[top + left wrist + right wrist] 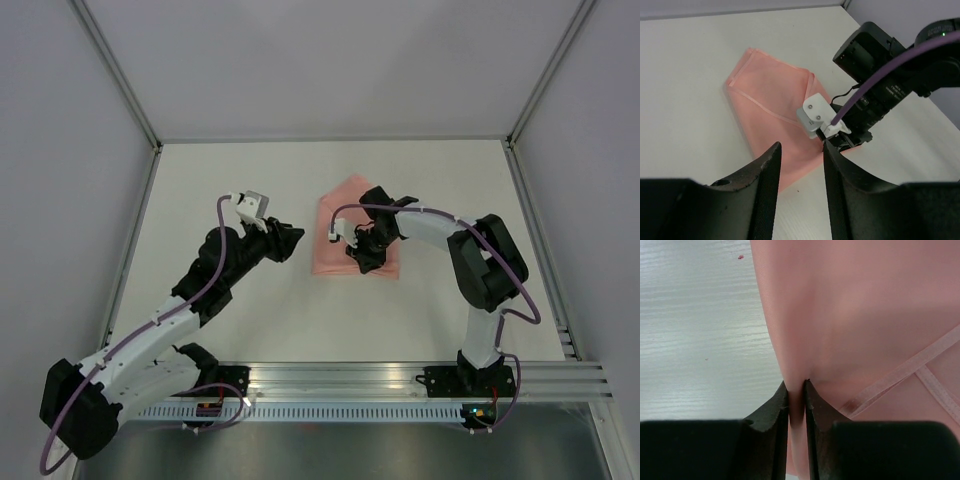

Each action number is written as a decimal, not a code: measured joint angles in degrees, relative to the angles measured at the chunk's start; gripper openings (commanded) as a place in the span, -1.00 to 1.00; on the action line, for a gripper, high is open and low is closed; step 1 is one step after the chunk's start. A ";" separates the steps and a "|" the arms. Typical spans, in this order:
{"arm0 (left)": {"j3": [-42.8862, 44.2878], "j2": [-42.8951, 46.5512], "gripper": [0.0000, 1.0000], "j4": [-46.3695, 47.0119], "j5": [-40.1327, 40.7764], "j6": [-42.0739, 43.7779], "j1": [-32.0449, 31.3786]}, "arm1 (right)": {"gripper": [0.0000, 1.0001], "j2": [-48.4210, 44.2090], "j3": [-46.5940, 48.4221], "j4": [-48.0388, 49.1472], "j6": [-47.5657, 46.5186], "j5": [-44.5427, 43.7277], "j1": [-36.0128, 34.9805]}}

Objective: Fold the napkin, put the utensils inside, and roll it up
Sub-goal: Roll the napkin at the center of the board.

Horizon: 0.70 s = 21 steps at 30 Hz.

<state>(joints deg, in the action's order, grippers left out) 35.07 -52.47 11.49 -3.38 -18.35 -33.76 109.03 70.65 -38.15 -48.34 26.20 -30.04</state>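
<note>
The pale pink napkin [340, 212] lies folded to a small many-layered shape on the white table, right of the middle. My right gripper [362, 256] rests on its near part. In the right wrist view the jaws [796, 385] pinch a raised fold at the left edge of the napkin [855, 305]. My left gripper [295, 238] hovers left of the cloth, apart from it. Its fingers [801, 147] stand open with only table and the napkin's [770, 105] near corner seen between them. The right gripper [842, 141] shows beyond them. The utensils are out of view.
White walls and metal posts [140, 120] close off the table at the back and sides. An aluminium rail [340, 378] with both arm bases runs along the near edge. The right arm's elbow [490, 260] stands right of the napkin.
</note>
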 measured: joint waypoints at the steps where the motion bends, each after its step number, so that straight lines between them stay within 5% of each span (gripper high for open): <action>1: -0.70 0.00 -0.13 0.61 0.59 0.79 -0.92 | -0.72 0.59 0.83 -1.03 -0.37 0.87 0.44; 11: -8.48 -3.06 -0.10 8.37 5.03 10.21 -9.79 | -0.75 6.45 7.80 -12.61 -3.91 8.07 4.87; 21: -6.75 -22.32 -0.10 15.34 8.68 24.44 -22.95 | -0.78 8.46 9.35 -19.58 -5.07 9.20 5.53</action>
<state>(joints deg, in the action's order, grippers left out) 28.32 -74.78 26.83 5.30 6.09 -56.71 117.49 80.01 -57.74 -53.41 35.40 -24.51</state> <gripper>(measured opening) 0.451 0.182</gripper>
